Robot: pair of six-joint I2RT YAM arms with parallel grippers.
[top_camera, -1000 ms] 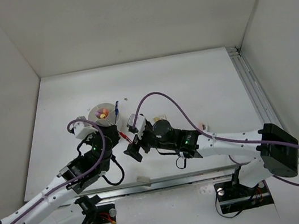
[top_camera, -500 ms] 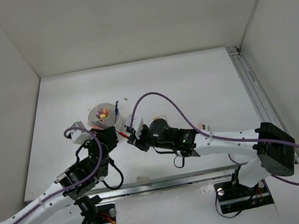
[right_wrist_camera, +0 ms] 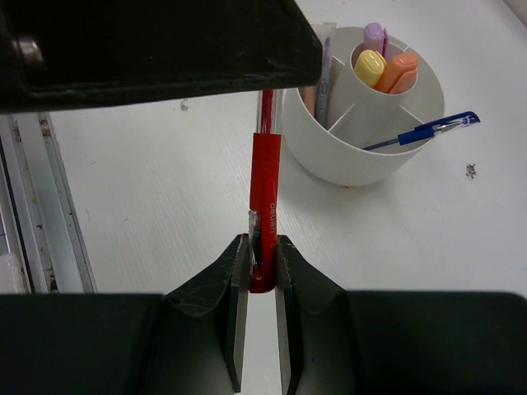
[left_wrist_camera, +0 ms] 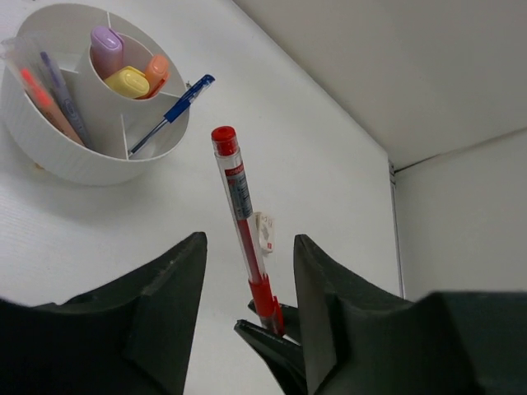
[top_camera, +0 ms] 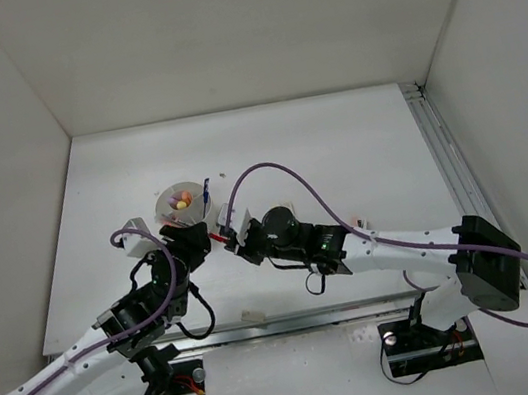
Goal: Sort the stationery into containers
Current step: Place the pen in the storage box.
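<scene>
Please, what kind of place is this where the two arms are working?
Most likely a robotics lab test cell, not an office: a bare white table boxed in by plain white walls, with the left arm and right arm mounted by a metal rail.

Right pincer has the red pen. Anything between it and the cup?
Yes, the left pincer. Its open fingers flank the red pen held by the right pincer, and its body overhangs the pen's far end on the way to the cup. Nothing else visible.
</scene>
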